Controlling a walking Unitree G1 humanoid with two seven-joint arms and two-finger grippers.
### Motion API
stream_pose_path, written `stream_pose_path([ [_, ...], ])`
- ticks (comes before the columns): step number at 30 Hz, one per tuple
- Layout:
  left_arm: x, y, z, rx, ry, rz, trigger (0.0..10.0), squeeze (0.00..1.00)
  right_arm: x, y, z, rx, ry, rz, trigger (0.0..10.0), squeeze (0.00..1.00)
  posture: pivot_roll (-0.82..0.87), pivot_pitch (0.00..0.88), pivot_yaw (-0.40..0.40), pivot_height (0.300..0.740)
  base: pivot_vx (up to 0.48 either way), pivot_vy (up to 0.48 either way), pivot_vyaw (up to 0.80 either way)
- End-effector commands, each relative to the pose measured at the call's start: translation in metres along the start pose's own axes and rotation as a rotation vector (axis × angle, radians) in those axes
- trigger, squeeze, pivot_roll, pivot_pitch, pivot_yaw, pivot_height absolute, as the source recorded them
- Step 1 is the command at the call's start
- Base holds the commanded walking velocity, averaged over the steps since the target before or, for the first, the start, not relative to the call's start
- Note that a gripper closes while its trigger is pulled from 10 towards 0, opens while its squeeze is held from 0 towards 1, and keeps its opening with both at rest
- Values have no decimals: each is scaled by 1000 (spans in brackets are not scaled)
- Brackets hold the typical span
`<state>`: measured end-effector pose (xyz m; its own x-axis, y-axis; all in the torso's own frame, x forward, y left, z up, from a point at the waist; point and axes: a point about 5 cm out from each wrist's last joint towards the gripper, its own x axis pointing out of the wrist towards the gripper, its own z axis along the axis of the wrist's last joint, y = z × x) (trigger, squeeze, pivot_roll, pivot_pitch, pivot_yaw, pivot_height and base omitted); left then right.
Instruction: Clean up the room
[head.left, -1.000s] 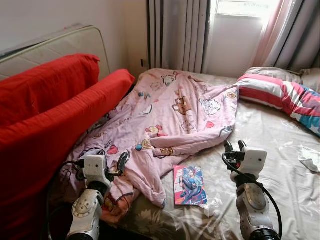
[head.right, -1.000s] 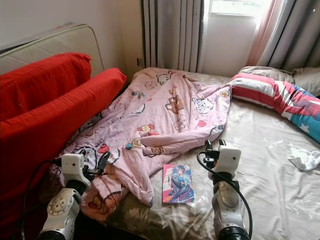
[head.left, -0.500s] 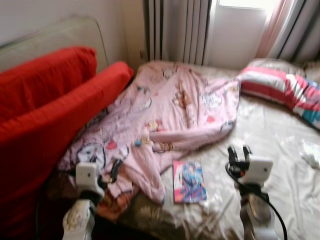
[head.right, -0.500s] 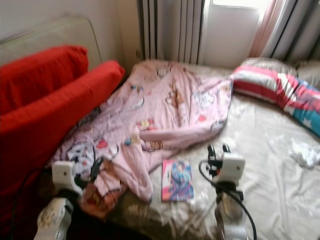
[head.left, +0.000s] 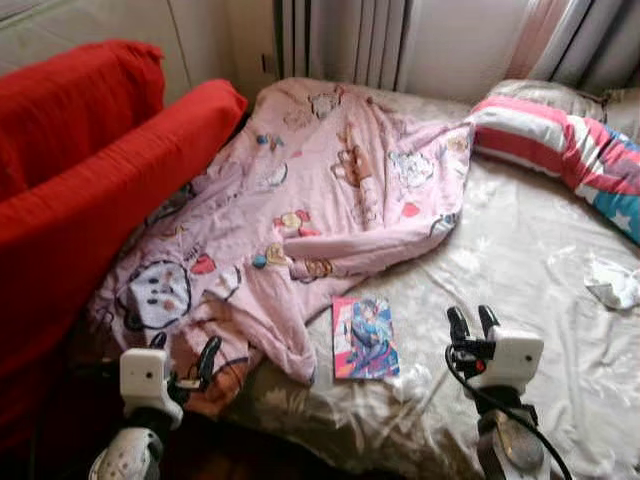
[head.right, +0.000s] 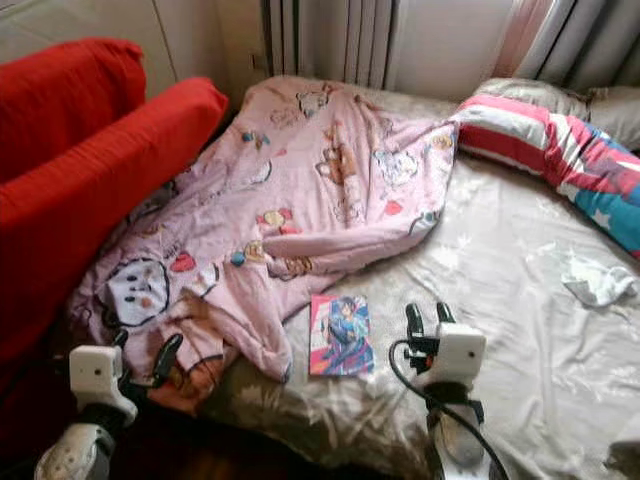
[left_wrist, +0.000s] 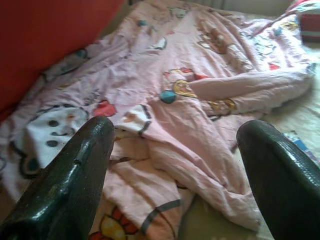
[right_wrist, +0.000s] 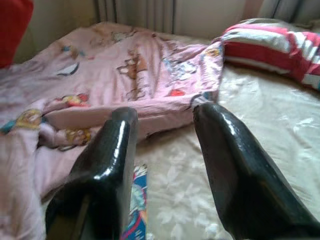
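- On the bed (head.left: 540, 270), the scene sits higher and closer than a second ago: the window top has left the head views and more of the near edge shows, so the camera has tipped down and moved while the things lie as they did.
- Across the left half of the bed sprawls the pink blanket (head.left: 330, 200), crumpled, its near corner hanging over the near edge beside the red cushions (head.left: 90, 190).
- Just off the blanket's near fold lies the comic book (head.left: 363, 338), flat on the sheet close to the near edge, its place on the bed unchanged.
- Toward the far right corner lies the striped pillow (head.left: 570, 150); a white cloth (head.left: 612, 283) sits crumpled by the right edge.
- Low over the blanket's hanging corner hovers the left gripper (head.left: 185, 352), fingers (left_wrist: 70, 185) spread apart and empty; it is lower in view than before.
- Above the bare sheet, just right of the book, is the right gripper (head.left: 473, 323), fingers (right_wrist: 100, 165) parted, holding nothing.
- Nothing has been picked up yet, so tidying seems barely begun; the closer stance suggests an approach to the blanket or the book, both within likely reach.
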<state>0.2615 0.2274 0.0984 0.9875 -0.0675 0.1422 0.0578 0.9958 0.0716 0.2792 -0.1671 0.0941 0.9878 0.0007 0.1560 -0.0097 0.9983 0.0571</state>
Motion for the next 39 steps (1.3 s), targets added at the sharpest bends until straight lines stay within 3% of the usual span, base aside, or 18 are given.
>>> stream_pose_path([
  [1,-5,-1,0,-2,17,-16,10000,0,-3,-1,1,-1,13,4,10000,0,27,328,-100,740,0,0,0],
  [8,-10,-14,-4,-28,39,-30,10000,0,-5,-18,1,-16,16,-49,10000,0,3,305,-51,740,0,0,0],
  [11,-10,-27,-8,-55,78,-69,10000,0,-10,-30,4,-20,22,-112,10000,0,-33,304,-5,740,0,0,0],
  [16,3,-40,-4,-81,91,-124,10000,0,-15,-43,8,-28,19,-195,10000,0,-101,312,31,740,0,0,0],
  [22,18,-33,-7,-75,94,-111,10000,0,-12,-37,12,-29,10,-182,10000,0,-153,281,3,740,0,0,0],
  [23,26,-33,-5,-74,85,-101,10000,0,-6,-33,14,-31,13,-144,10000,0,-131,261,-7,740,0,0,0],
  [26,30,-34,1,-74,65,-96,10000,0,3,-31,14,-30,12,-109,10000,0,-112,246,0,740,0,0,0],
  [39,18,-27,-3,-107,75,-46,10000,0,-1,-29,11,-18,29,-116,10000,0,-81,245,-1,740,0,0,0],
])
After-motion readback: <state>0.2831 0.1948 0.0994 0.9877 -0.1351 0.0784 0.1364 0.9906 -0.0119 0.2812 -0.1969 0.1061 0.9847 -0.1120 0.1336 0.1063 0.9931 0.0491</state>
